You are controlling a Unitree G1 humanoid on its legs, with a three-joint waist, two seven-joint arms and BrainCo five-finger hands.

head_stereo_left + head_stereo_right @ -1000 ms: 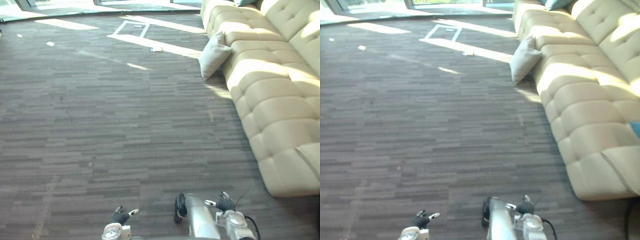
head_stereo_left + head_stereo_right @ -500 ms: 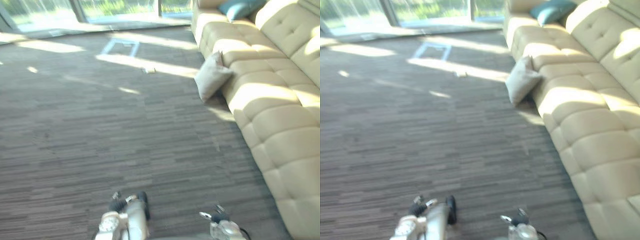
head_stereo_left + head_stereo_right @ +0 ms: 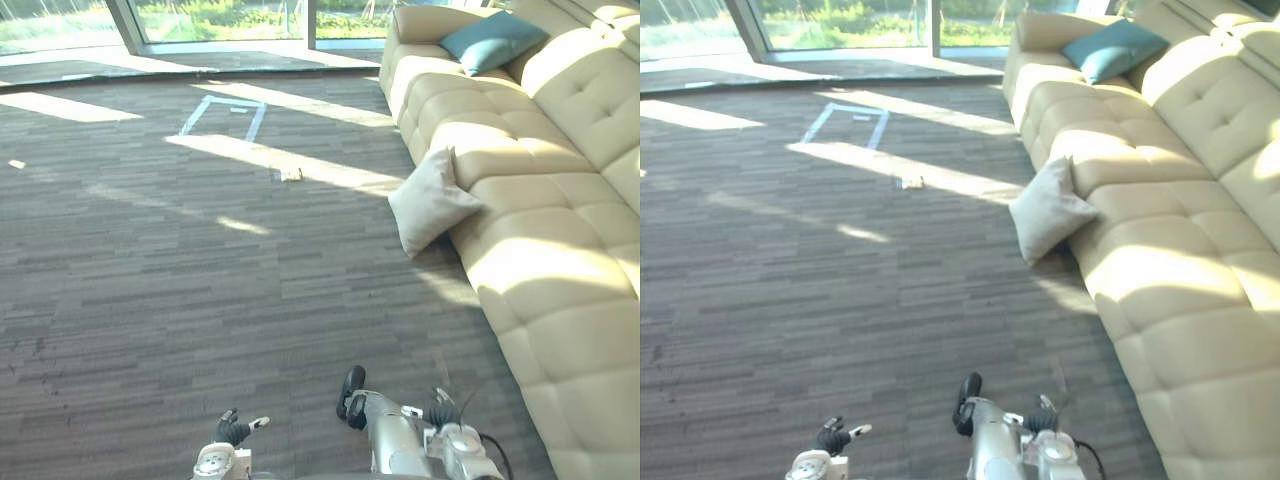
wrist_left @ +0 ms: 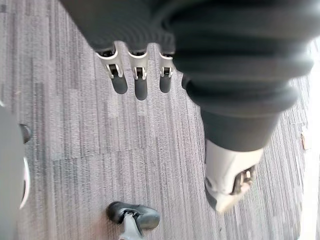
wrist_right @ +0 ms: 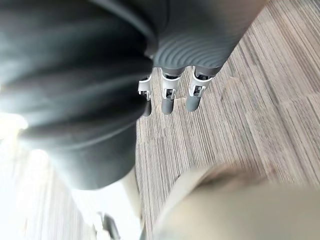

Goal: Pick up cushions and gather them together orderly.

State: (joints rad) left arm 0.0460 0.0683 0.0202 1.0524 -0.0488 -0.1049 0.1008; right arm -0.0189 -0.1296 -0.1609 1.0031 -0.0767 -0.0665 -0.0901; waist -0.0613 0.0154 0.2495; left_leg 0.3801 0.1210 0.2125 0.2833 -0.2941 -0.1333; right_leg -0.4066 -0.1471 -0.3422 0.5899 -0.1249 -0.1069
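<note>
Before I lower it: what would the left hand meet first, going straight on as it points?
Likely the carpet: the left hand points its straight fingers down at it with nothing visible between, though depth is unclear.

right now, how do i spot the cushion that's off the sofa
Find the long cream sofa on the robot's right. Partway down its front, a pale cushion stands on the grey carpet, leaning against the seat edge. The other cushion is teal and lies up on the far seat.

sofa (image 3: 560, 250) running off frame
the right edge is cutting it; a grey cushion (image 3: 430, 203) is hiding part of its front; a floor scrap (image 3: 291, 175) is showing too small to tell.
</note>
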